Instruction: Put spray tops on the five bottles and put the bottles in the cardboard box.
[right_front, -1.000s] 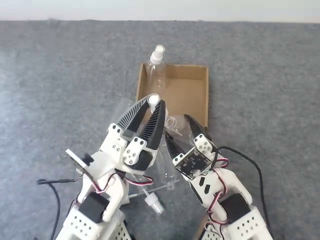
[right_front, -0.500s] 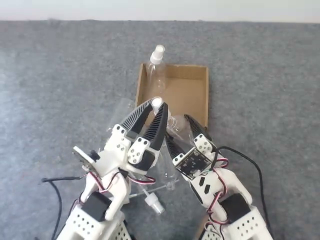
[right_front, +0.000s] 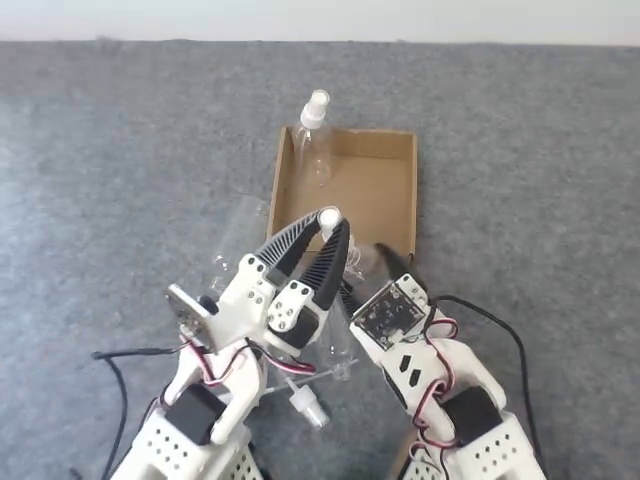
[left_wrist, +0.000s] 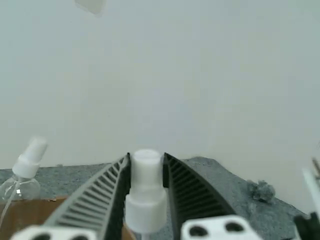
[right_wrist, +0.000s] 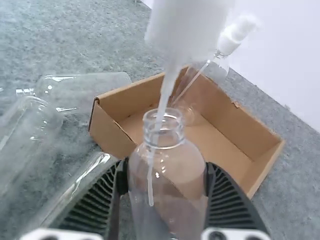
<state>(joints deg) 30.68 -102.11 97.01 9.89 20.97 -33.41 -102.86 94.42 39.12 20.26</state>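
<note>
White plastic spray top sits pinched in my left gripper, its dip tube down inside the clear plastic bottle. My right gripper clamps that bottle upright, just beside the brown cardboard box, steadying it for capping.

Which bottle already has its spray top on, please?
The upright bottle in the cardboard box; the gripped bottle and the lying bottles on the table have none fitted.
</note>
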